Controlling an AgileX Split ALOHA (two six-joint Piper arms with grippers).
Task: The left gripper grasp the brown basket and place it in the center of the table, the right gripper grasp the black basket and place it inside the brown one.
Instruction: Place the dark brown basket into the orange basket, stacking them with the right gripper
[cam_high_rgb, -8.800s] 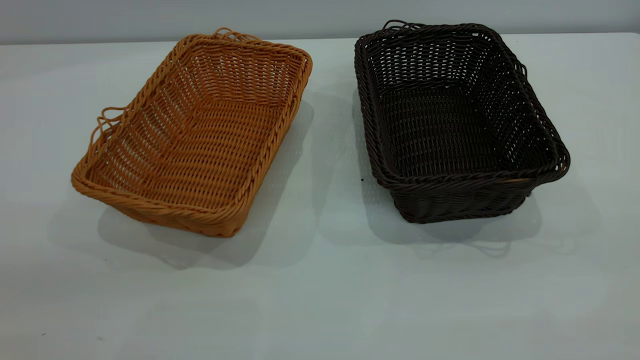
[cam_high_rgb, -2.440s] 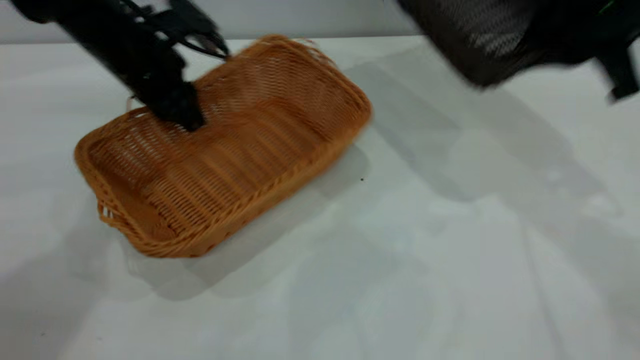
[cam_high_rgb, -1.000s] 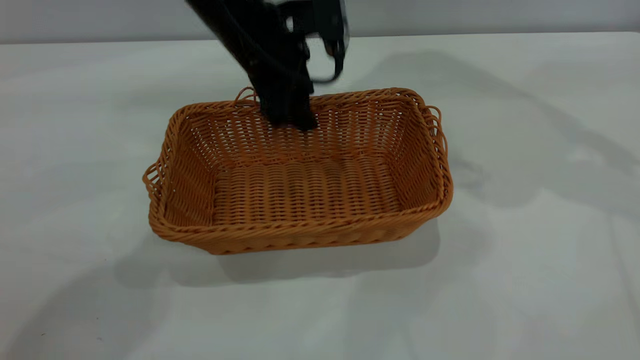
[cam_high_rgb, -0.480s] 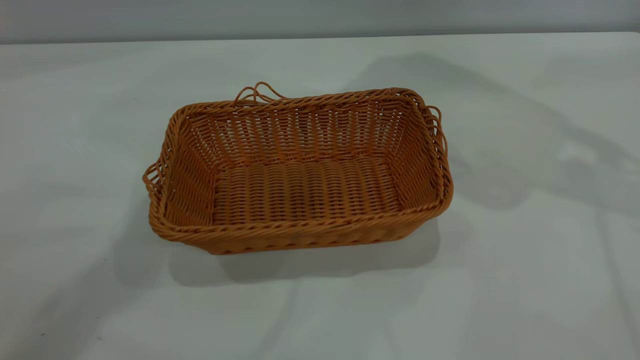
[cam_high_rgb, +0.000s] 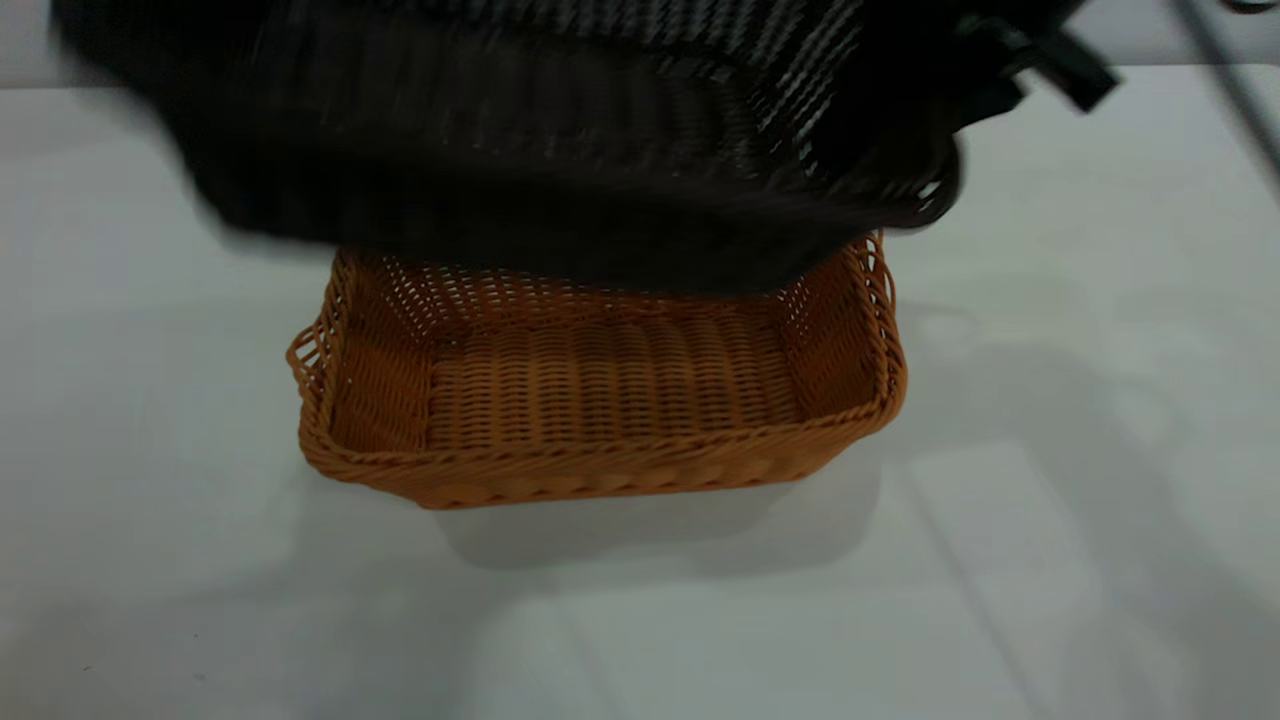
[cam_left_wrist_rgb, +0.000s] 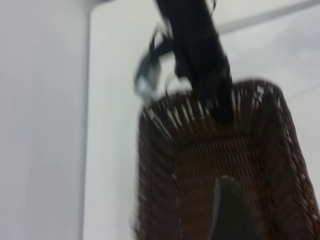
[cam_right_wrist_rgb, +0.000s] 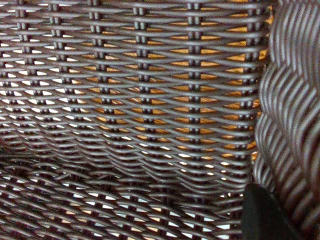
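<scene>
The brown basket (cam_high_rgb: 600, 400) sits on the white table (cam_high_rgb: 1100, 500) in the middle of the exterior frame, its far rim hidden. The black basket (cam_high_rgb: 540, 150) hangs above it, blurred, filling the upper part of the frame and overlapping the brown one's back edge. The right gripper (cam_high_rgb: 960, 70), at the upper right, seems to be pinching the black basket's end wall; in the left wrist view a dark arm meets that basket's (cam_left_wrist_rgb: 225, 175) rim. The left gripper is out of sight.
</scene>
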